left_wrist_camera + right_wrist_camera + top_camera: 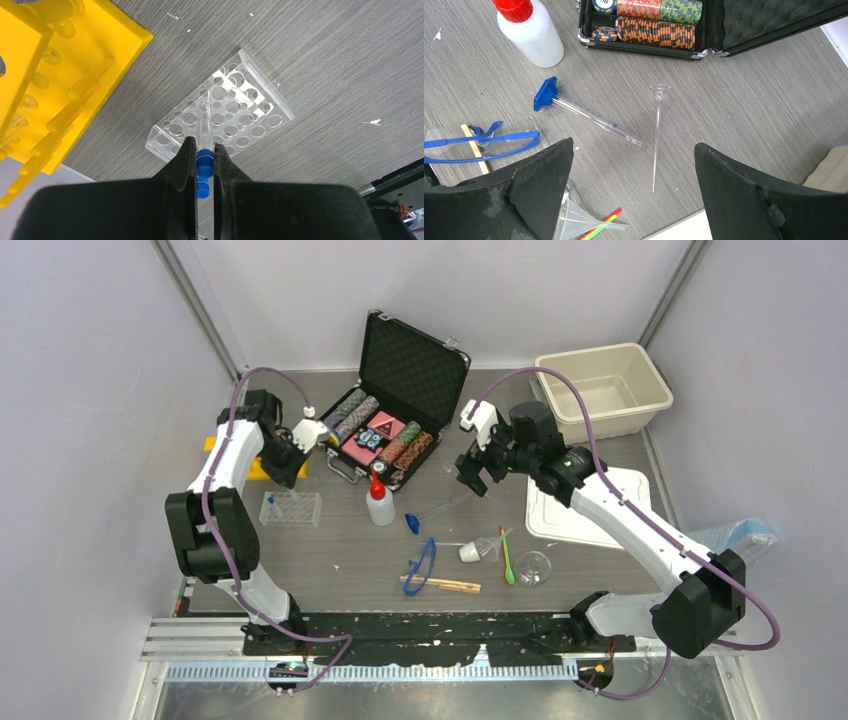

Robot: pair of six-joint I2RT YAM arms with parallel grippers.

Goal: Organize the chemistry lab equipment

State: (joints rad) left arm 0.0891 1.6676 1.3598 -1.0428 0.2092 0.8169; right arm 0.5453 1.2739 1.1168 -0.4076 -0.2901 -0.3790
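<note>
The clear plastic tube with a blue cap (204, 127) is held over the clear acrylic tube rack (260, 107), round end aimed at its holes, likely for slotting into 1. The left gripper (203, 146) is clamped tight on its capped end. Beside that rack sits the yellow plastic rack (100, 45). Well right of it, the right gripper (634, 145) gapes empty above a thin glass pipette (657, 145).
</note>
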